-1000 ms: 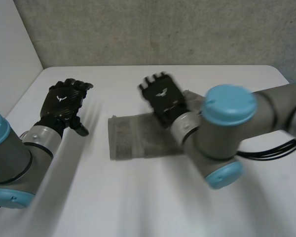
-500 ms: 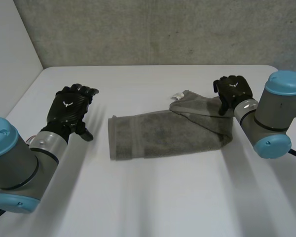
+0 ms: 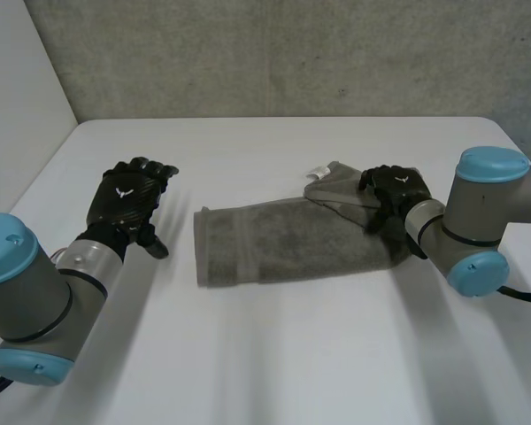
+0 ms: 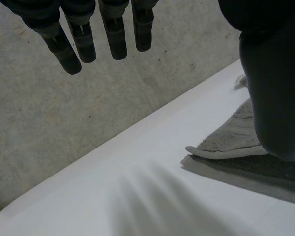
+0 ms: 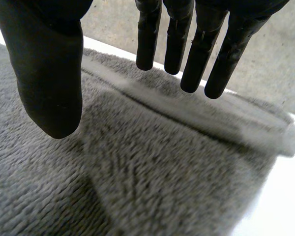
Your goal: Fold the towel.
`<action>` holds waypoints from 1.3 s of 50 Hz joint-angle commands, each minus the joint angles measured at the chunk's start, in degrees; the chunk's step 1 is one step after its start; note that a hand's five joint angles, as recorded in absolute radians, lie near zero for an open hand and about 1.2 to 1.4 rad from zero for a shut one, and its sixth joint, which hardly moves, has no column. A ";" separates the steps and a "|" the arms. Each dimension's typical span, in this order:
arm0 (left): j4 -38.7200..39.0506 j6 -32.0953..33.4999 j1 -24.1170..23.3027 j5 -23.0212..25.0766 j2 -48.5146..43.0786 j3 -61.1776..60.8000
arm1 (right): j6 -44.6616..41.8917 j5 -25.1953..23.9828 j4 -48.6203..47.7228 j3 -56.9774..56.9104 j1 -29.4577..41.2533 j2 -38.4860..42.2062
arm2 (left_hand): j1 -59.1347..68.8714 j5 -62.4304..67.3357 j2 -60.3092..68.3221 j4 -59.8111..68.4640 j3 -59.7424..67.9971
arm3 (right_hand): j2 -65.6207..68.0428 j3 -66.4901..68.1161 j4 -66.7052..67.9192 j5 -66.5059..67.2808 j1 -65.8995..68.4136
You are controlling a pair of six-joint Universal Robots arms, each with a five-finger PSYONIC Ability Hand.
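The right hand (image 3: 395, 189) is released: in its wrist view the fingers (image 5: 173, 39) hang straight with the thumb apart, and nothing is caught between them. It sits over the end of the grey towel (image 3: 274, 243) nearest the table's right edge. Whether the palm touches the pile is hard to tell, and the hand and forearm hide that end's outline.

A layer is turned back there towards the far edge, with a small white tag (image 3: 319, 172) at its tip (any print on it is too small to read).

The left hand (image 3: 126, 197) is relaxed too, its fingers straight and empty above the bare white table (image 3: 265, 354). It is near the left edge, apart from the towel's other end. In its wrist view the thumb covers part of the towel.
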 commanded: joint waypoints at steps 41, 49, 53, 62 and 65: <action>-0.35 -0.53 -13.26 1.30 -4.20 11.28 | 0.41 -10.85 -10.44 28.68 -0.71 -21.17 | -3.61 -10.70 -2.65 -2.84 -2.07 | 50.67 50.85 51.09 52.83 51.46; -4.82 -0.70 -18.97 1.57 -11.06 19.20 | 0.23 -16.38 -13.86 34.05 -1.41 -22.93 | -2.94 -10.03 -1.97 -2.16 -1.40 | 50.67 50.85 51.09 52.83 51.46; -7.20 -1.05 -21.70 1.66 -13.79 22.28 | 0.23 -19.38 -15.02 35.55 -2.29 -23.37 | -2.44 -9.53 -1.47 -1.66 -0.89 | 50.67 50.85 51.09 52.83 51.46; -9.32 -1.49 -24.35 1.39 -18.72 26.77 | -1.44 -19.39 -15.02 35.64 -3.00 -23.11 | 7.99 0.90 8.96 8.77 9.54 | 50.67 50.85 51.09 52.83 51.46; -10.37 -1.41 -24.52 1.31 -20.74 28.52 | -2.93 -19.21 -14.93 35.73 -3.08 -23.20 | 9.17 2.08 10.14 9.95 10.71 | 50.67 50.85 51.09 52.83 51.46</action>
